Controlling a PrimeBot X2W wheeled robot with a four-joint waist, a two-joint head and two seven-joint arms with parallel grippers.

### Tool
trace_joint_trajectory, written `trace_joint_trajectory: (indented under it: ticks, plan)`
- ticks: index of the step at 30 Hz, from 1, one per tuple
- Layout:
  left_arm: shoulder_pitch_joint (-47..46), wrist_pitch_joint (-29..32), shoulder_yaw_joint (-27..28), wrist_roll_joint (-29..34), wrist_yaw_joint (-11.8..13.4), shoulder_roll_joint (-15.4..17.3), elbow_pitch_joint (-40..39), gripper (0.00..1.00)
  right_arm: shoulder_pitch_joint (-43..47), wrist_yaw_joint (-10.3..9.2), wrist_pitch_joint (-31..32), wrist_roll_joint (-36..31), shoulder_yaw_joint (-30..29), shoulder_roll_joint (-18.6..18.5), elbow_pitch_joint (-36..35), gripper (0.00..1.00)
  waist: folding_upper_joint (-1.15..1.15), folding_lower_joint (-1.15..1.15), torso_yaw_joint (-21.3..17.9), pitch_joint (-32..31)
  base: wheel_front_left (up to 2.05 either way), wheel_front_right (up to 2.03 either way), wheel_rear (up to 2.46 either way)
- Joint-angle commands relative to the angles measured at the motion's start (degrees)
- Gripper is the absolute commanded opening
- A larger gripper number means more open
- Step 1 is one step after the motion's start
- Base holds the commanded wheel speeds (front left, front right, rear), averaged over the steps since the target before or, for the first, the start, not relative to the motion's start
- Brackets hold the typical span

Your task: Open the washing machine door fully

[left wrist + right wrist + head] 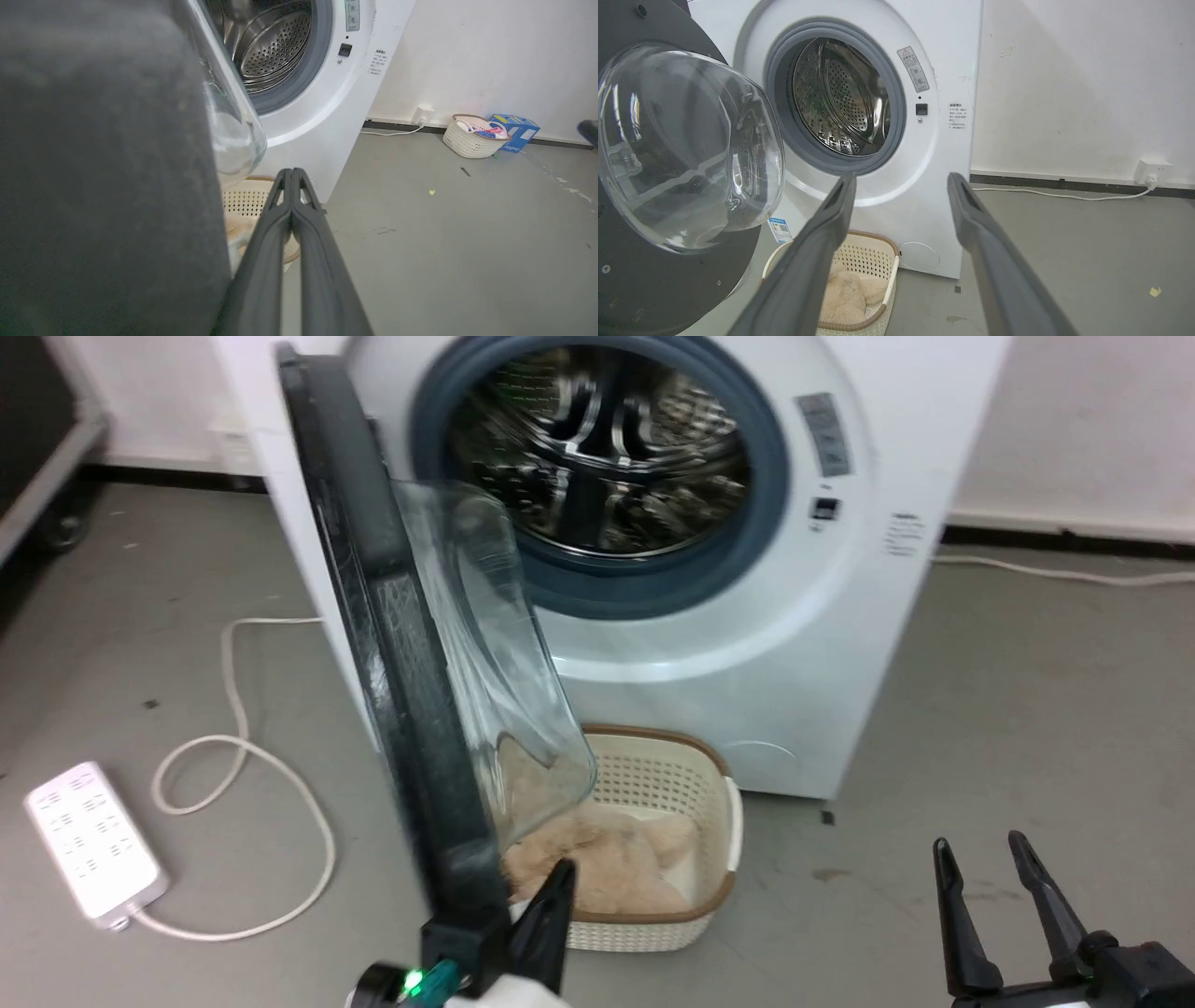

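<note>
The floor is bare grey, smooth and scuffed, with a few dark spots and a small yellow scrap. A white wall with a dark skirting strip runs behind. The white washing machine stands against that wall. Its door is swung out on the robot's left, edge-on in the head view, with the glass bowl facing the steel drum. Below the door a cream basket holding something beige and fluffy sits on the floor, just beside the machine's front. A white power strip and its looping cord lie on the floor to the left. Further along the wall are a second basket, a blue box and a wall socket. The left fingers are pressed together on nothing, just beside the door's lower edge. The right fingers are spread apart and empty, well clear of the machine.
</note>
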Motion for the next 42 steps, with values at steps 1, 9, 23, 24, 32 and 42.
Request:
trace_joint_trajectory:
  ticks: [1,9,23,24,32,42]
  plan:
    - [1.58,0.01,1.43,-0.39,0.87,1.69,-0.19,0.00,0.25,0.05,-0.26,0.41,-0.12,0.24,0.34,1.00,0.00,0.00,2.29,-0.68,0.00,0.00,0.00]
    - [5.20,1.03,4.76,-1.41,3.02,5.02,-3.76,0.00,0.77,0.05,-0.26,0.66,0.36,0.24,0.96,1.00,0.00,0.00,9.15,-1.43,0.00,0.00,0.00]
    - [2.03,5.44,18.36,-5.21,4.60,16.74,-6.15,0.00,-1.14,0.05,0.29,-1.06,1.55,0.24,0.30,1.00,0.00,0.00,11.29,5.03,0.00,0.00,0.00]
    - [1.43,5.54,19.44,-5.65,4.42,17.63,-5.70,0.00,-1.41,0.05,0.36,-1.26,1.50,0.24,0.19,1.00,0.00,0.00,11.10,5.82,0.00,0.00,0.00]
    - [-4.23,5.64,26.54,-8.71,2.05,24.63,0.90,0.00,-3.59,0.05,0.97,-2.27,1.43,-0.14,-1.05,1.00,0.00,0.00,9.54,11.43,0.00,0.00,0.00]
    - [-10.44,0.83,32.05,-10.97,0.22,29.19,13.68,0.00,-5.48,0.05,0.91,-1.72,1.20,-1.41,-0.79,1.00,0.00,0.00,7.75,14.27,0.00,0.00,0.00]
